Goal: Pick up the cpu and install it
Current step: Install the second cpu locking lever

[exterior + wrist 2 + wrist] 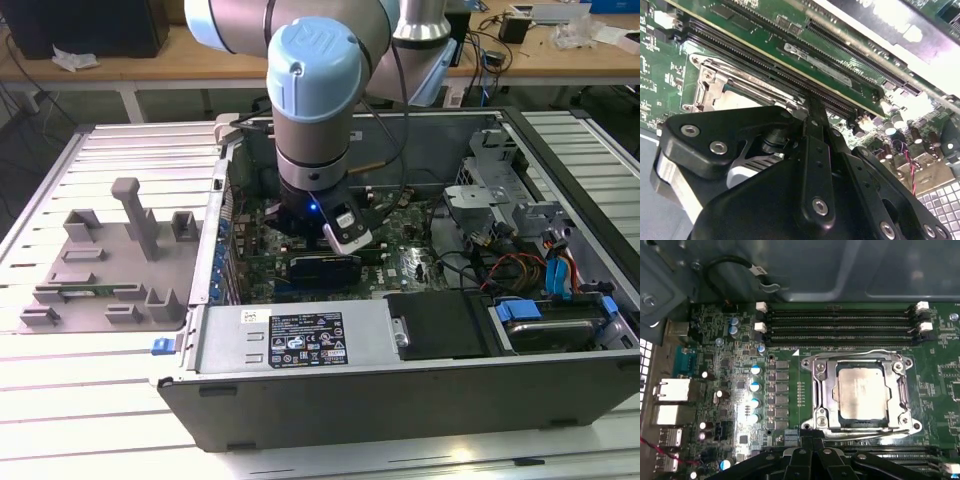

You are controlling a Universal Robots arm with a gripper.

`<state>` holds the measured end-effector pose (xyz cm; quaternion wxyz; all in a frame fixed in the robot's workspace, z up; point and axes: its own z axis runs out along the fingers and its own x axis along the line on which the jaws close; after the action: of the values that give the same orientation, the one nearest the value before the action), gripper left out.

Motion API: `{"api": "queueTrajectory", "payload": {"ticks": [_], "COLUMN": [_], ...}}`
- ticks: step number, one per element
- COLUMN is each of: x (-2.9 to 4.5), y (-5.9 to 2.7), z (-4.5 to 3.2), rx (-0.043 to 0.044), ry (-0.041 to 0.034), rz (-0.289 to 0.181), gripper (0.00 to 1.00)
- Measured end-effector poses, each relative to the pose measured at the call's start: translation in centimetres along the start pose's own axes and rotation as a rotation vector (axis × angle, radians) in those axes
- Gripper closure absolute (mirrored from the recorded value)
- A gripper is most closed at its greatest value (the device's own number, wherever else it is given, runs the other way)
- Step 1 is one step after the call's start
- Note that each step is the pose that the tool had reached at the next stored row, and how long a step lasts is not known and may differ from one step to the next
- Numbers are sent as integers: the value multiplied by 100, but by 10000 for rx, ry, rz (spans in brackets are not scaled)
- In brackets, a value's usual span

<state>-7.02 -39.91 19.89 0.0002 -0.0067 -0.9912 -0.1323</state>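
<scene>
From my console, the black fingers [812,117] in the second wrist view look drawn together into one narrow tip with nothing between them, hanging just above the green motherboard [730,385]. In the first wrist view the one cpu [862,391] – flat, square, dull silver on top – lies seated inside the metal socket frame [822,390], just beyond the gripper [812,447]. I count four long black memory slots [840,326] beside the frame – white latches at their ends. In the exterior view the arm [312,130] reaches down into the open grey computer case [400,390], with a grey moulded fixture tray [110,260] on the slatted counter [60,400].
</scene>
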Motion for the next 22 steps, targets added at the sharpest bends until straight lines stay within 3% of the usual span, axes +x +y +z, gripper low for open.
{"api": "queueTrajectory", "payload": {"ticks": [2, 5, 19, 22], "x": [9, 25, 27, 27], "y": [-4, -10, 4, 21], "z": [15, 34, 42, -15], "rx": [-186, -259, -263, -257], "ry": [1, 2, 2, -1], "rz": [-1, -1, 3, 5], "gripper": [89, 89, 89, 89]}}
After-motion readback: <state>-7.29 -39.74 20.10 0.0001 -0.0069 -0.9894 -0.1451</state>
